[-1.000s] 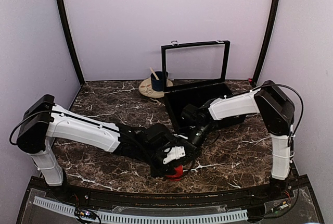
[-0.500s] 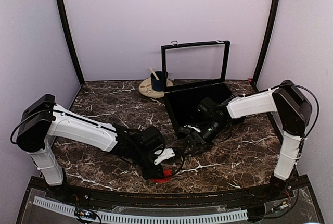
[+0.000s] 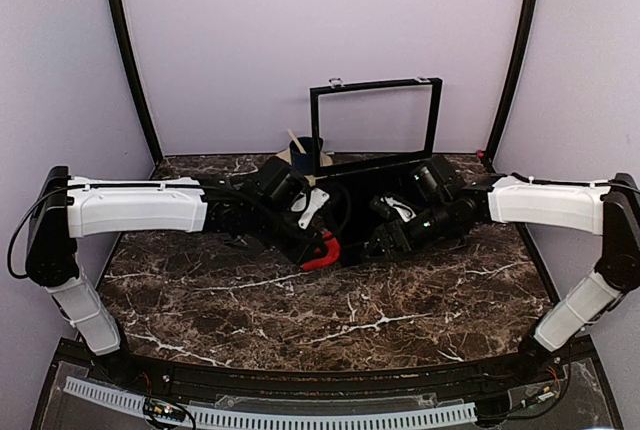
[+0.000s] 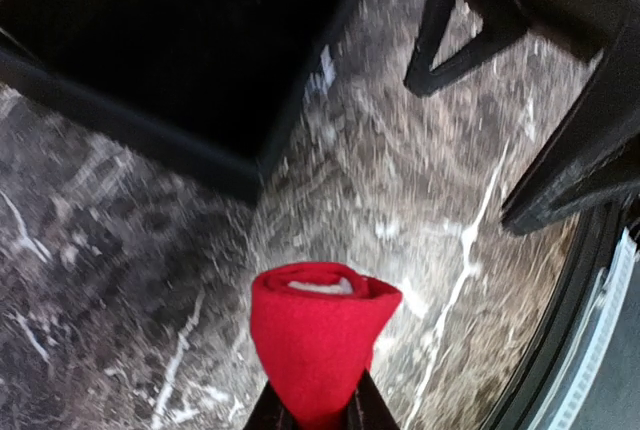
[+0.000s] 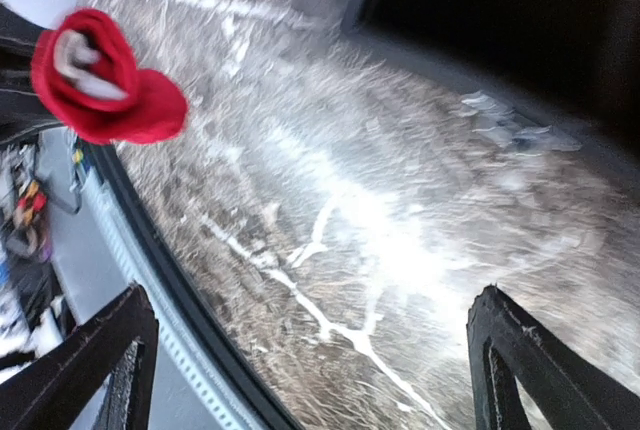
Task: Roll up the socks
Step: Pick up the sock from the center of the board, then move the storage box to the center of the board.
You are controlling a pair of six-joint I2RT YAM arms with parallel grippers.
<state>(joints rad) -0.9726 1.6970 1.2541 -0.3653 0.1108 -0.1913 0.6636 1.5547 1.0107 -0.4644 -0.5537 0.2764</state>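
Rolled socks lifted from the near edge to the box

The left gripper point(image 3: 314, 244), pinching the small rolled red fabric socks point(image 3: 324, 251), has swung from the table's near edge up to the open black box's point(image 3: 370, 168) front corner. The right gripper point(image 3: 388, 236) has backed away rightward.

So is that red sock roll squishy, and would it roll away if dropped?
Probably squishy: the sock roll is soft fabric, pinched narrow where the left gripper holds it. It looks light, since that small pinch holds it up. Dropped, it might loosen rather than roll far.
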